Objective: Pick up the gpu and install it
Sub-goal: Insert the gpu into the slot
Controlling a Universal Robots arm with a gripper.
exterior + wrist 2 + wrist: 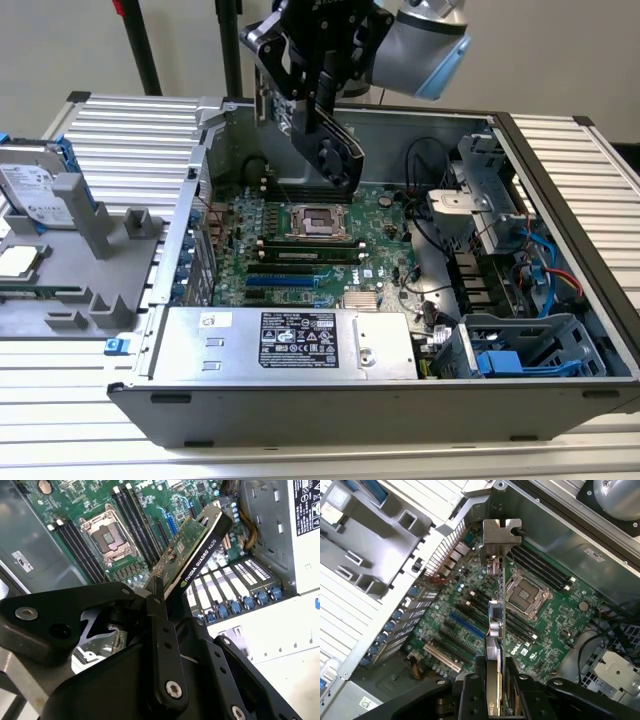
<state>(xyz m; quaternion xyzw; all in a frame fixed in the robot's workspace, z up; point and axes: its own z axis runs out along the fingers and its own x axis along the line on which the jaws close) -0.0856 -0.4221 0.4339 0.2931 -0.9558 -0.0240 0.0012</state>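
The gpu [336,152] hangs tilted in the air above the green motherboard [300,250] inside the open computer case, with its black cooler shroud and fan facing the exterior camera. My gripper [314,118] is shut on its upper end. In the second wrist view the gpu [196,544] shows a green board face and a black shroud edge, reaching out from the black fingers [156,611] over the card slots. In the first wrist view the gpu [494,625] is seen edge-on between the fingers [470,687], its silver bracket [501,532] at the far end, over the blue slot [466,625].
The case's walls [560,200] surround the board. A silver power supply [290,340] lies along the near side and a drive cage [520,345] with blue cables at the exterior view's right. A hard drive [35,190] and a grey fixture [100,240] stand outside at the exterior view's left.
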